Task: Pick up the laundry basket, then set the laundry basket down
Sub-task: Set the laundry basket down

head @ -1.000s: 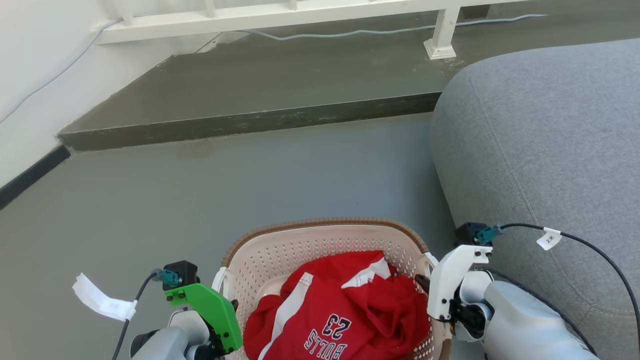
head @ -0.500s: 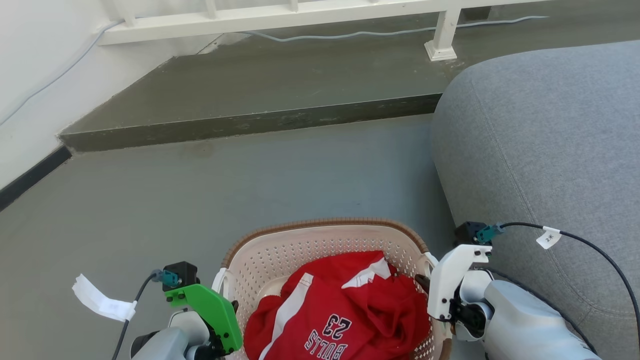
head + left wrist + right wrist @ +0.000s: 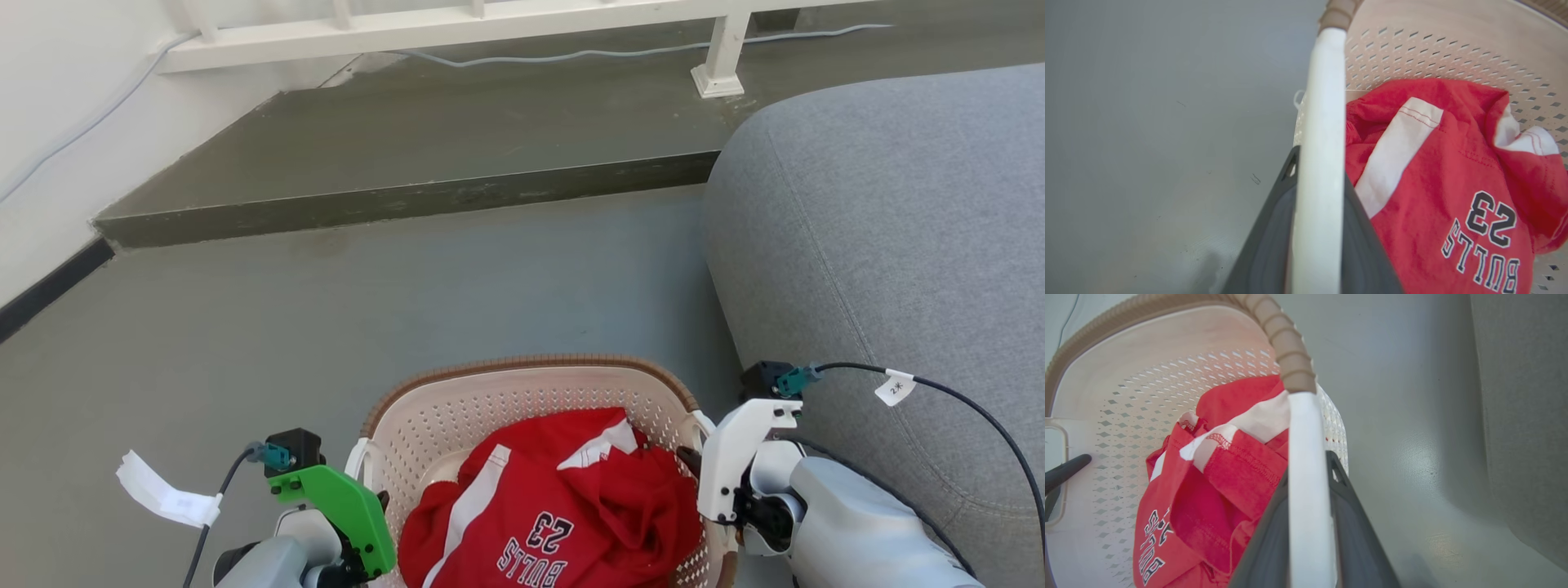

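Note:
The laundry basket (image 3: 531, 364), cream perforated plastic with a brown woven-look rim, sits at the bottom centre of the head view, over the grey floor. A crumpled red jersey (image 3: 563, 506) with white stripes and "BULLS 23" lies inside. My left gripper (image 3: 1318, 171) is shut on the basket's white left handle (image 3: 1323, 102), one dark finger on each side. My right gripper (image 3: 1308, 469) is shut the same way on the white right handle (image 3: 1304, 428). In the head view the left gripper (image 3: 375, 506) and right gripper (image 3: 694, 467) flank the basket. Whether the basket touches the floor I cannot tell.
A grey sofa (image 3: 882, 245) stands close on the right, beside my right arm. Ahead is a raised dark step (image 3: 408, 198) with a white railing (image 3: 457, 28), its post (image 3: 722, 61) and a pale cable. A white wall with a black skirting runs along the left.
Almost nothing differs. The left wrist sits very slightly lower in the head view; both grippers stay shut on the handles and the basket keeps its place.

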Robot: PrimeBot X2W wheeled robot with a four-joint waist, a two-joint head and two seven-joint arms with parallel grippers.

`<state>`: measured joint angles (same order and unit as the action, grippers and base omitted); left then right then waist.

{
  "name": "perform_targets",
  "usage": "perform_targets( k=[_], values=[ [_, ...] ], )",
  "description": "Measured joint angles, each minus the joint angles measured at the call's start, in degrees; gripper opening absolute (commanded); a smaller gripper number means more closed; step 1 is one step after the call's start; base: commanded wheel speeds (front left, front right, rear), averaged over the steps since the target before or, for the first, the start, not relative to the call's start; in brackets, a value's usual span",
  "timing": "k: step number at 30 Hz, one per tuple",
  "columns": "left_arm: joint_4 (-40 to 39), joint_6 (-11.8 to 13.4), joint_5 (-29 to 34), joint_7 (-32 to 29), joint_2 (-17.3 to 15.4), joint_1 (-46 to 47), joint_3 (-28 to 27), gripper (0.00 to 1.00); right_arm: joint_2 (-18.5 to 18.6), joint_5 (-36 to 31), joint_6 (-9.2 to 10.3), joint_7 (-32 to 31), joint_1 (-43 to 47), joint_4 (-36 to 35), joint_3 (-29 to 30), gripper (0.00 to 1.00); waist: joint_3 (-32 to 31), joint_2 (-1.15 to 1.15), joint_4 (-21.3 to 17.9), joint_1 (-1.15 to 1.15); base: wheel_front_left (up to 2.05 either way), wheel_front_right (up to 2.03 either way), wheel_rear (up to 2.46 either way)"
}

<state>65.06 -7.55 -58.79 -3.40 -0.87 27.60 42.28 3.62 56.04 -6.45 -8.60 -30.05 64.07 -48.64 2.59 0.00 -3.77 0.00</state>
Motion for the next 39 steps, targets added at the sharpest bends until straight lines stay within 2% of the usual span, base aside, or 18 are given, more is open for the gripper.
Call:
perform_targets(
  k=[17, 39],
  values=[
    [-0.8, 0.1, 0.0, 4.5, 0.0, 4.4, 0.1, 0.0, 1.3, 0.0, 0.0, 4.4, -5.3, -1.4, -0.1, 0.0, 6.8, 0.0, -0.3, 0.0, 0.0, 0.0, 0.0],
    [-2.4, 0.6, 1.7, 11.2, -0.1, 13.7, 0.0, 0.0, 2.7, -1.0, -0.07, 13.1, -14.2, -2.4, 1.1, 0.0, 21.8, 0.0, 0.2, 0.0, 0.0, 0.0, 0.0]
  ],
)
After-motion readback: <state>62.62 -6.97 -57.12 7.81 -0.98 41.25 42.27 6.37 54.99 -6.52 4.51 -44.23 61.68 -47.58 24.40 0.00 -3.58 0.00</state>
